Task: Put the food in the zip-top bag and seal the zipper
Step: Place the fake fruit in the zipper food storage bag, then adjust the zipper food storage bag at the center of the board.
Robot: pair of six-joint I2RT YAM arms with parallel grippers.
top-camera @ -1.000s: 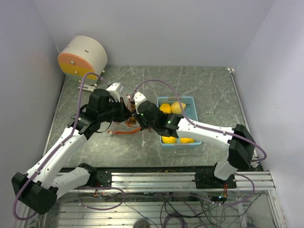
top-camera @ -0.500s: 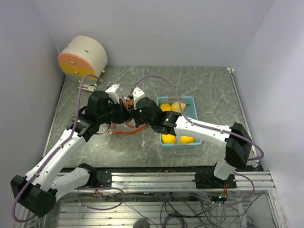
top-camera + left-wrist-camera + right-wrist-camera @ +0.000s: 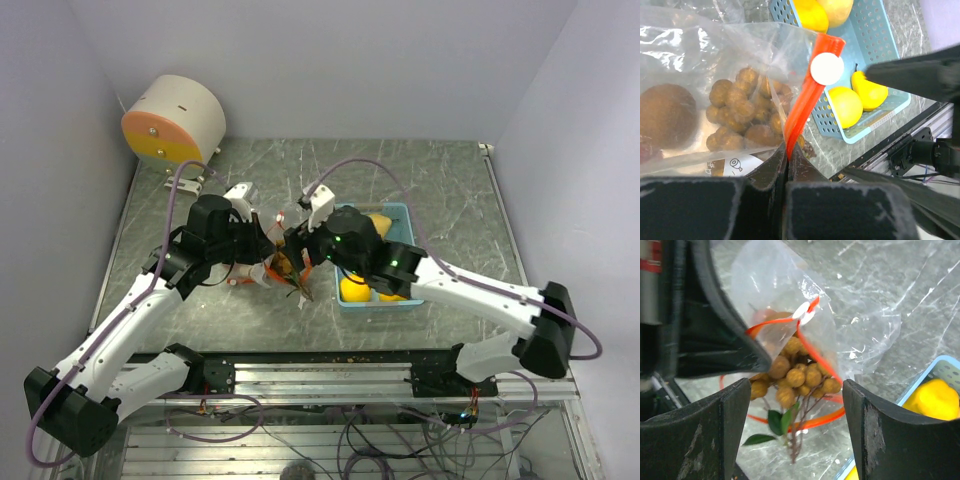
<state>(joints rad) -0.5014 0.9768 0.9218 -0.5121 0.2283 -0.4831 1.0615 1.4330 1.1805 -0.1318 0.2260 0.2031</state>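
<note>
Left gripper (image 3: 788,159), jaws pinching the orange zipper (image 3: 807,100), props the zip-top bag (image 3: 690,40) open at frame centre; right gripper (image 3: 796,390), jaws spread, hovers over the brown-ball cluster (image 3: 795,372).

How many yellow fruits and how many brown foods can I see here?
Yellow fruits in the light blue perforated tray: 4
Cluster of small brown balls: 1
Large brown round lump inside the clear zip-top bag: 1
Total: 6
</note>
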